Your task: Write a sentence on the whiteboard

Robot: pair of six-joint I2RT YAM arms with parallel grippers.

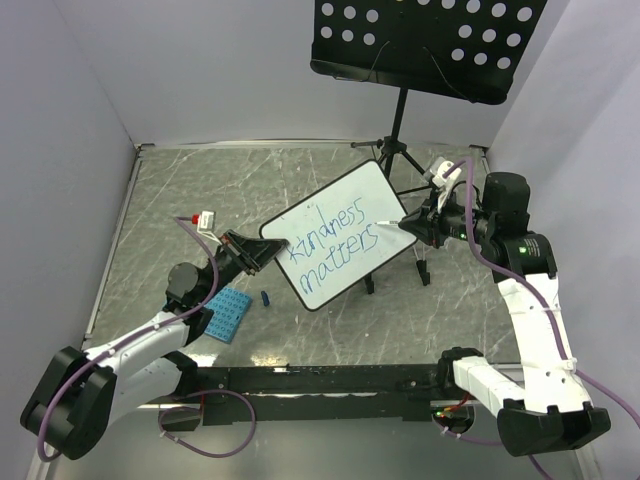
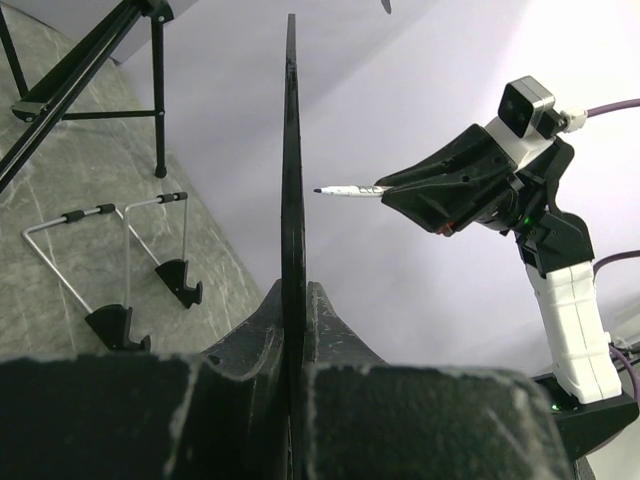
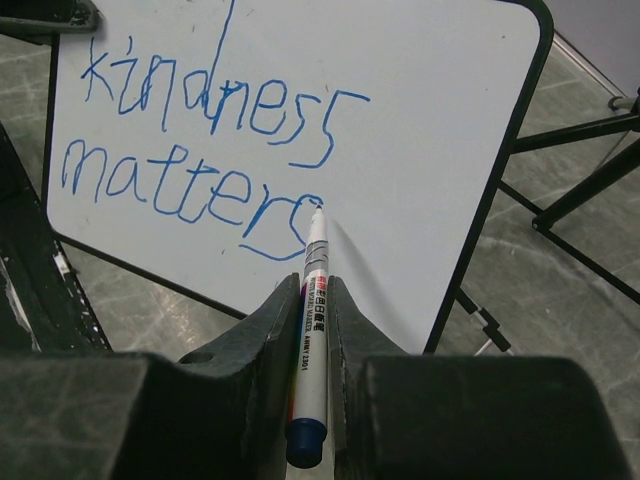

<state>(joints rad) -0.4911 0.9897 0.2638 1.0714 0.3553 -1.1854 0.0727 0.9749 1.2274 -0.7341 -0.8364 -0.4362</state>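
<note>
The whiteboard (image 1: 372, 192) hangs tilted above the table, and my left gripper (image 1: 262, 251) is shut on its left edge. In the left wrist view the board (image 2: 291, 150) is edge-on between the closed jaws of that gripper (image 2: 292, 300). The sentence (image 1: 330, 246) reads "kindness matters" in blue, in two lines (image 3: 200, 150). My right gripper (image 3: 312, 290) is shut on a white marker (image 3: 316, 250) with a blue end. The marker's tip is at the last "s" of "matters". The left wrist view shows a small gap between the marker (image 2: 350, 190) and the board face.
A black perforated music-stand tray (image 1: 430, 40) on a tripod (image 1: 395, 150) stands at the back. A blue studded plate (image 1: 228, 315) and a small blue cap (image 1: 266, 298) lie under the board's left end. A wire easel (image 2: 110, 260) stands behind the board. Grey walls close three sides.
</note>
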